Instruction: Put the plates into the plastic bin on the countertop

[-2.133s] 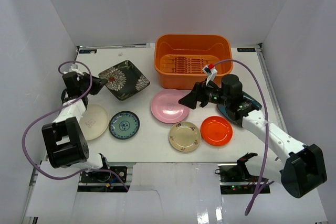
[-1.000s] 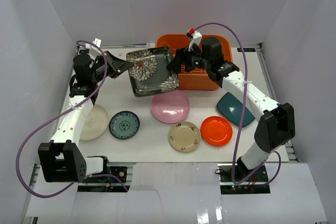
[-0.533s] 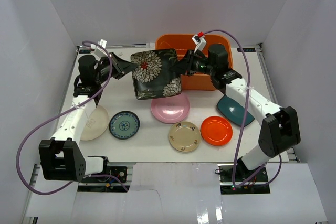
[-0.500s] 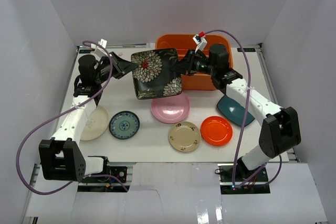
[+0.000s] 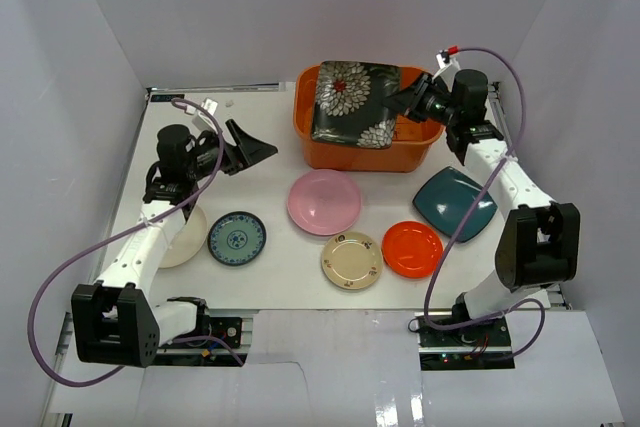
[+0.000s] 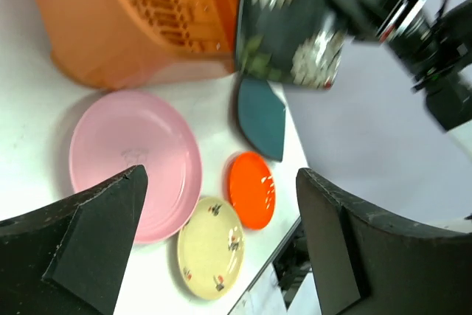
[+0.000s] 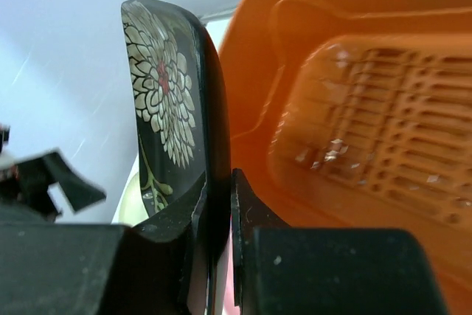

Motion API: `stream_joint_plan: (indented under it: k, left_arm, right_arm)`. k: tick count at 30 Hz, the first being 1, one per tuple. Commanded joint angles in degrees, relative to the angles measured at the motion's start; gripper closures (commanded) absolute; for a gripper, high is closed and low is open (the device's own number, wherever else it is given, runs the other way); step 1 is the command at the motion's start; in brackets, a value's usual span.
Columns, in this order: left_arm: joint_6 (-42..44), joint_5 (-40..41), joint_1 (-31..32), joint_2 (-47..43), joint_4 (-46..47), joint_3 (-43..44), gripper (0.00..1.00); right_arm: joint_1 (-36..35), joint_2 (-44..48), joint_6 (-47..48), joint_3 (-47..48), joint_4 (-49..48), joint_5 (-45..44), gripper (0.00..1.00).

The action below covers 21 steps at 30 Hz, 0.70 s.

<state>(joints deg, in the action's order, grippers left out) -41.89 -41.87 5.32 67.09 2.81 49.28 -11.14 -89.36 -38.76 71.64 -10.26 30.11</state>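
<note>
Above the plastic bin (image 5: pixel 362 154) now, black-floral plate (image 5: pixel 354 104), right fingers (image 5: pixel 404 105) only.

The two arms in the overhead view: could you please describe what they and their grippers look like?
The left arm and right arm have white links with black joint housings. The left gripper and right gripper are black, with wedge-shaped fingers. A purple cable loops along each arm, and a small red-and-white tag sits by the right wrist.
</note>
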Motion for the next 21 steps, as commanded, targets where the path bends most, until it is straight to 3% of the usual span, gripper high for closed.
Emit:
stream_joint_plan:
  k: [1,11,21]
  left_arm:
    - [5.85,1.87,2.06,-0.91,-5.18,-1.2,0.07]
    - [9.45,4.67,6.1,2.87,-10.79,-0.68,0.06]
    - [11.92,10.4,6.54,7.53,-15.55,1.0,0.05]
  right_arm:
    - [2.87,-1.86,-0.89,8.16,-3.9,-0.66,0.92]
    - [4.28,-15.75,10.9,22.74,9.37,-4.18,0.92]
    - [2.17,-26.82,16.35,26.54,14.3,-6.28,0.92]
